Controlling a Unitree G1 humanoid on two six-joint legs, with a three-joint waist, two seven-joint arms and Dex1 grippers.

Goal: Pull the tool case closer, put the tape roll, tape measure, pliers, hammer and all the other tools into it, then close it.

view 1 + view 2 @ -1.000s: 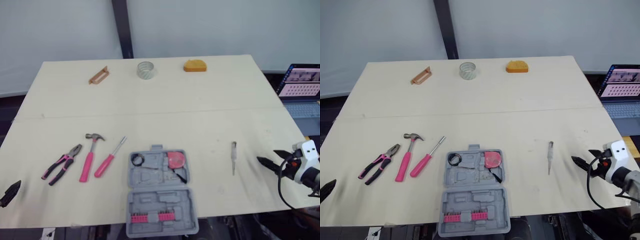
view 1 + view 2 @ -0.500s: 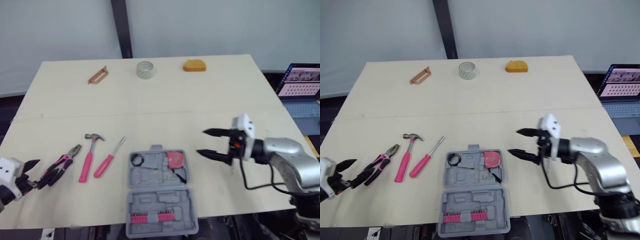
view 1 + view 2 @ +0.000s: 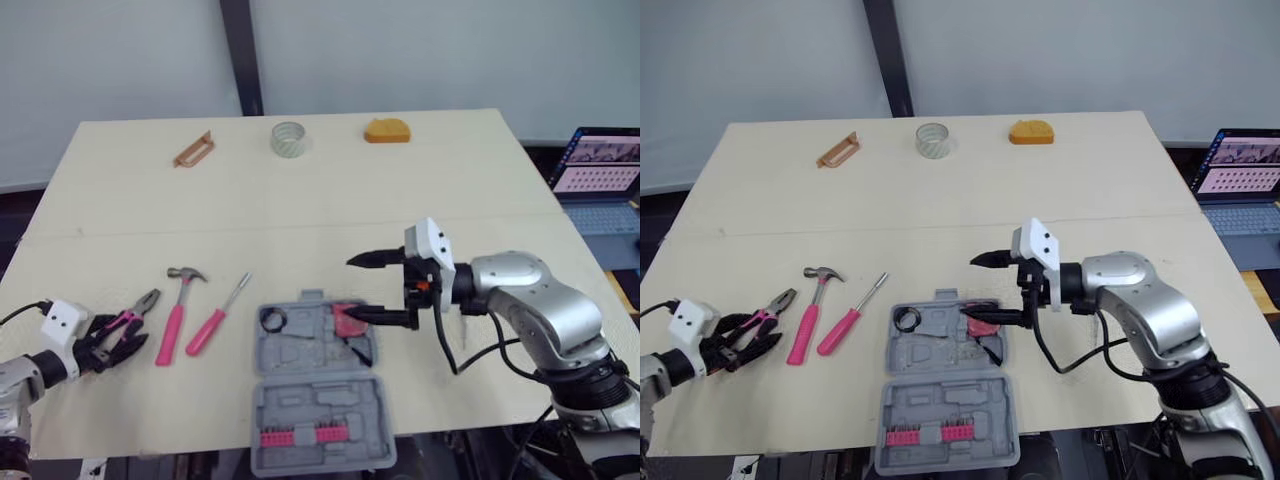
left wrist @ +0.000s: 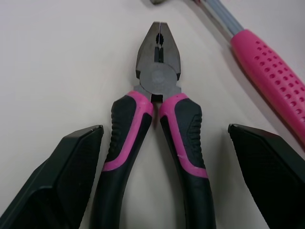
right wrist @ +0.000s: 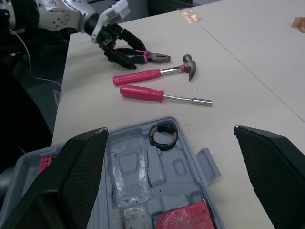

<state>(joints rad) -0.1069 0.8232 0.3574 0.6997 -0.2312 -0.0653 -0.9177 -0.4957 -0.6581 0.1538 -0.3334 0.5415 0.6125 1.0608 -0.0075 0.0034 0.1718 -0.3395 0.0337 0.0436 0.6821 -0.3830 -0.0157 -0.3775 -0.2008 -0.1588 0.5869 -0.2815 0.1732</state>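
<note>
The grey tool case (image 3: 320, 400) lies open at the table's near edge, holding a black tape roll (image 3: 275, 320), a red tape measure (image 3: 348, 320) and a pink bit strip. My right gripper (image 3: 351, 288) is open above the case's far half, its lower finger over the red tape measure. Left of the case lie a pink screwdriver (image 3: 218, 315), a pink-handled hammer (image 3: 176, 320) and pink-and-black pliers (image 4: 159, 119). My left gripper (image 4: 162, 157) is open, one finger on each side of the pliers' handles.
Along the far edge lie a brown handle-like piece (image 3: 193, 150), a clear tape roll (image 3: 288, 138) and an orange object (image 3: 388, 130). A laptop (image 3: 595, 165) stands off the table's right side. The right arm (image 3: 520, 300) lies across the near right of the table.
My right gripper has moved left from the table's right side to above the case. My left gripper has moved right and down and now straddles the pliers' handles.
</note>
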